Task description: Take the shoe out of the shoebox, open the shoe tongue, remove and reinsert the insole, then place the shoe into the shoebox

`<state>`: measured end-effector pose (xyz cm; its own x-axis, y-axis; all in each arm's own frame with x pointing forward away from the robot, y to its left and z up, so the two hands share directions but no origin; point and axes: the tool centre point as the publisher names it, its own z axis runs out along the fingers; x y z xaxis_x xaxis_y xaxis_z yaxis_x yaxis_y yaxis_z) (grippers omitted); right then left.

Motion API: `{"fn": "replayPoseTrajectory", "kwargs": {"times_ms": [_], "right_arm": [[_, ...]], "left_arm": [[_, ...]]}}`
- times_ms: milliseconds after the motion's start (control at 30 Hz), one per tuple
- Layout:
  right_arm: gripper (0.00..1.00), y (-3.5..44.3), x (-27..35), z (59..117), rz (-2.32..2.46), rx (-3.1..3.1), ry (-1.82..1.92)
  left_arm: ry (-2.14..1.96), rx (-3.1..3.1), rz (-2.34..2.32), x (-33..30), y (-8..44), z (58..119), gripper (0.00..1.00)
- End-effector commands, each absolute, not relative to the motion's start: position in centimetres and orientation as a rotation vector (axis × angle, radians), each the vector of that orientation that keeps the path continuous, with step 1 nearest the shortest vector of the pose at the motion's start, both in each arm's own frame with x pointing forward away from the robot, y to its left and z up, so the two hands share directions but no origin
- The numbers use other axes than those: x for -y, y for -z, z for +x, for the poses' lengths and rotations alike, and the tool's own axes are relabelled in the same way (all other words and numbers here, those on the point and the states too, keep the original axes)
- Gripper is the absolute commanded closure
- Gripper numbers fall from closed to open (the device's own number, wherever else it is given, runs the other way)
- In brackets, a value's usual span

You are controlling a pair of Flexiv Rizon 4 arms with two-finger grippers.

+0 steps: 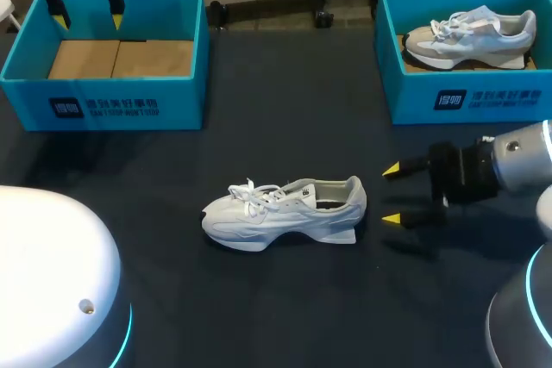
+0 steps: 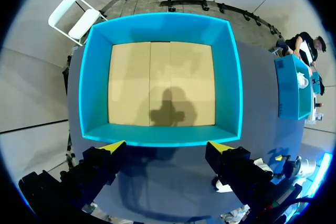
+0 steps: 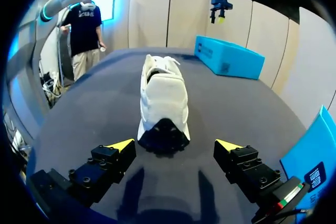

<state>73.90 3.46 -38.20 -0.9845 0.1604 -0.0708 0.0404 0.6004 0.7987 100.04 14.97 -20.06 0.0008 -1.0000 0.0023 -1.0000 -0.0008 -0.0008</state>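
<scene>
A white shoe point(image 1: 285, 212) lies on its sole in the middle of the dark table, toe to the left, heel to the right. My right gripper point(image 1: 392, 194) stands open just right of the heel, apart from it; in the right wrist view the shoe point(image 3: 163, 103) lies ahead of the gripper point(image 3: 177, 144), heel toward the fingers. The left shoebox point(image 1: 103, 59) at the back left holds no shoe, only its cardboard floor. My left gripper point(image 1: 87, 13) hangs open above it; the left wrist view looks down into the shoebox point(image 2: 160, 83) from the gripper point(image 2: 164, 144).
A second blue shoebox point(image 1: 466, 96) at the back right holds another white and grey shoe point(image 1: 470, 37). White rounded robot bases sit at the front left point(image 1: 52, 273) and front right point(image 1: 522, 316) corners of the table.
</scene>
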Motion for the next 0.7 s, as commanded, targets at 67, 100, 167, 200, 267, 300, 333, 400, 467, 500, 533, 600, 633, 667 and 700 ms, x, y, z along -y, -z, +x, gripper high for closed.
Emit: {"fn": "replayPoseTrajectory", "kwargs": {"times_ms": [67, 100, 167, 200, 267, 300, 333, 400, 467, 500, 533, 600, 633, 667, 700], "right_arm": [[0.0, 39.1, -4.8, 73.8, 0.171, -2.677, -1.349], [0.0, 39.2, -5.0, 73.8, 0.169, -2.677, -1.354], [0.0, 39.4, -5.3, 73.7, 0.174, -2.683, -1.354], [0.0, 39.4, -5.5, 73.8, 0.176, -2.683, -1.356], [0.0, 39.5, -5.8, 73.8, 0.182, -2.684, -1.353], [0.0, 39.5, -5.9, 73.8, 0.184, -2.682, -1.354], [0.0, 39.6, -6.0, 73.8, 0.194, -2.675, -1.356], [0.0, 39.8, -6.5, 73.9, 0.194, -2.676, -1.359], [0.0, 40.0, -6.8, 74.1, 0.187, -2.676, -1.369], [0.0, 40.1, -7.0, 74.2, 0.181, -2.679, -1.37], [0.0, 40.1, -7.1, 74.2, 0.179, -2.679, -1.371], [0.0, 40.2, -7.5, 74.3, 0.164, -2.681, -1.387], [0.0, 40.2, -7.8, 74.3, 0.156, -2.685, -1.4], [0.0, 40.3, -7.9, 74.3, 0.155, -2.688, -1.405], [0.0, 40.4, -8.0, 74.3, 0.155, -2.688, -1.406]], "left_arm": [[-0.002, 2.22, 2.222, -15.0, 20.0, 100.0, 0.0], [-0.002, 2.22, 2.222, -15.0, 20.0, 100.0, 0.0], [-0.002, 2.22, 2.222, -15.0, 20.0, 100.0, 0.0], [-0.002, 2.22, 2.222, -15.0, 20.0, 100.0, 0.0], [-0.002, 2.22, 2.222, -15.0, 20.0, 100.0, 0.0], [-0.002, 2.22, 2.222, -15.0, 20.0, 100.0, 0.0], [-0.002, 2.22, 2.222, -15.0, 20.0, 100.0, 0.0], [-0.002, 2.22, 2.222, -15.0, 20.0, 100.0, 0.0], [-0.002, 2.22, 2.222, -15.0, 20.0, 100.0, 0.0], [-0.002, 2.22, 2.222, -15.0, 20.0, 100.0, 0.0], [-0.002, 2.22, 2.222, -15.0, 20.0, 100.0, 0.0], [-0.002, 2.22, 2.222, -15.0, 20.0, 100.0, 0.0], [-0.002, 2.22, 2.222, -15.0, 20.0, 100.0, 0.0], [-0.002, 2.22, 2.222, -15.0, 20.0, 100.0, 0.0], [-0.002, 2.22, 2.222, -15.0, 20.0, 100.0, 0.0]]}}
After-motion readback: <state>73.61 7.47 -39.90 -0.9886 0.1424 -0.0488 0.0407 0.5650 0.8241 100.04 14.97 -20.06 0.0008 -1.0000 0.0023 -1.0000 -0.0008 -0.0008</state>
